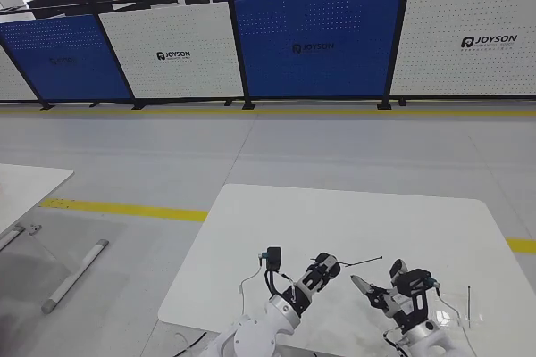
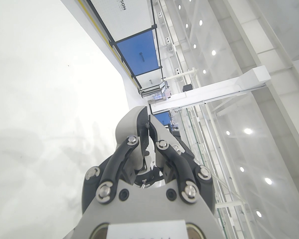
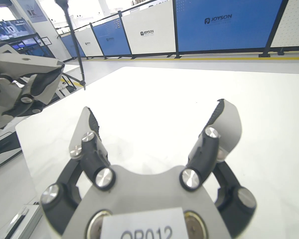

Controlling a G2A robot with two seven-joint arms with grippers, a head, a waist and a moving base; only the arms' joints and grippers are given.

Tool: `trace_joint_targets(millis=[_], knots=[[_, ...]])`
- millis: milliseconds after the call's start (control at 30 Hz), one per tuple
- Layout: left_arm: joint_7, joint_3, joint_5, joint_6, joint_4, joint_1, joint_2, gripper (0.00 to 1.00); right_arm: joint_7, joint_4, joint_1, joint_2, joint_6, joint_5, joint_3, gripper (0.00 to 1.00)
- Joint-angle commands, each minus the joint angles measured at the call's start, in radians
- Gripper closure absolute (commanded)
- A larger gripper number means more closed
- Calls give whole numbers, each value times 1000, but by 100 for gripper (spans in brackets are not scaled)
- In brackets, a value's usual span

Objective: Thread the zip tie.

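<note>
1. The left gripper had its jaws pressed together on a thin black plastic zip tie. The strap ran out of those jaws toward the other arm, off the surface, with its small blocky head at the far free end.
2. The right gripper sat just beside that free length, jaws spread wide with nothing between them. The tie stood ahead of their gap and off to one side, not inside it.
3. The left pinch looked narrow (only a sliver of black showed between the pads). A nudge from the closing right jaws could probably swivel the strap or pull it loose.
4. The strap looked springy. If the right jaws closed off-centre they might flick the head away, and a bent loop could snap open before the tail met the slot.
5. A second slim black zip tie lay flat, well apart from the right jaws on their outer side. A wide swing of that arm could sweep it along.
6. Below both jaws was a smooth white table with rounded corners. A dropped tie would lie flat on it and be awkward to pick up.
7. Beyond the jaws were a grey floor, a yellow floor line, and blue and white perforated fence panels. Another white tabletop stood far out past the left jaws.
</note>
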Motion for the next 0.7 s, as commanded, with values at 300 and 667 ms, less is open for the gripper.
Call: trace_joint_targets(millis=[300,667], knots=[[6,10,-2,7,6,-8,-3,100,-5,10,10,-2,9,-4,-11,0],[6,10,-2,7,6,-8,-3,100,29,24,20,-3,10,19,-22,0]])
